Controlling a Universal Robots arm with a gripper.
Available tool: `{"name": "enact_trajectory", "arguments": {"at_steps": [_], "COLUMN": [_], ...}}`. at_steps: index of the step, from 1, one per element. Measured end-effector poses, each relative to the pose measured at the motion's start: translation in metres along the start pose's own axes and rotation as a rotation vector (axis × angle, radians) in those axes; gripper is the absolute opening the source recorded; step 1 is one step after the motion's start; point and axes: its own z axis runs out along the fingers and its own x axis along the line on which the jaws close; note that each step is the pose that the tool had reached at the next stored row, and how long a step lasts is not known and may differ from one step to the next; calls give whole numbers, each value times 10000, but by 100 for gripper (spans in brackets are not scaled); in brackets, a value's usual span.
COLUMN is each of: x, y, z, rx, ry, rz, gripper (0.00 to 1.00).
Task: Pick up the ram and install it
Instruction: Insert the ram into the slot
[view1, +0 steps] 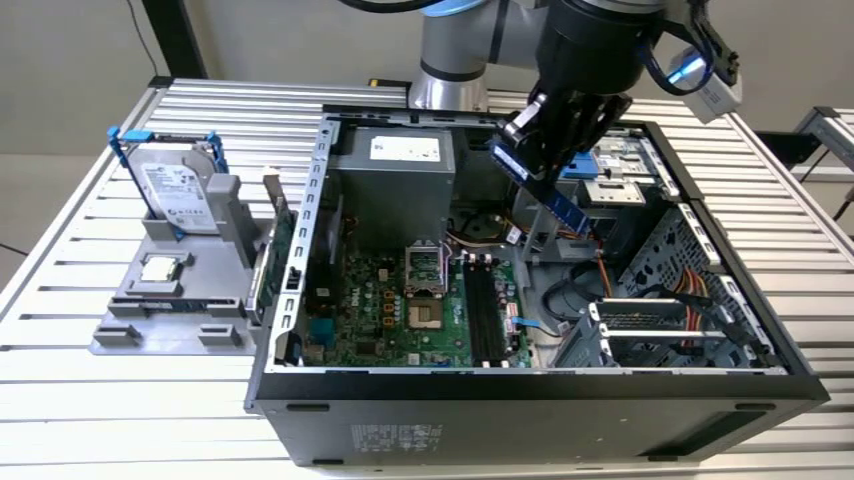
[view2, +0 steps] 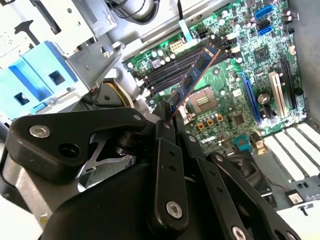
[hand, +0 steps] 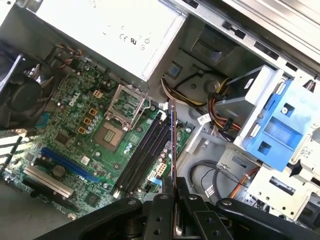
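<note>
One large black metal computer case (view1: 534, 390) lies open on the ribbed silver table (view1: 80, 330). Inside it lies the green motherboard (view1: 387, 310) with its long black memory slots (view1: 483, 312). The black gripper (view1: 537, 152) of the arm hangs above the case, and its jaws are clamped on the middle of the ram (view1: 557, 203), a slim dark blue memory stick with black chips. The ram is tilted in the air over the case. In the second wrist view it reaches over the slots (view2: 186, 67) (hand: 145, 152) without touching them.
</note>
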Motion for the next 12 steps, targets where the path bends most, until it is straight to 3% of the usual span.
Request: {"name": "enact_trajectory", "arguments": {"at_steps": [12], "x": [2], "y": [-4], "z": [0], "rx": [19], "ry": [-30], "rz": [978], "gripper": [0]}}
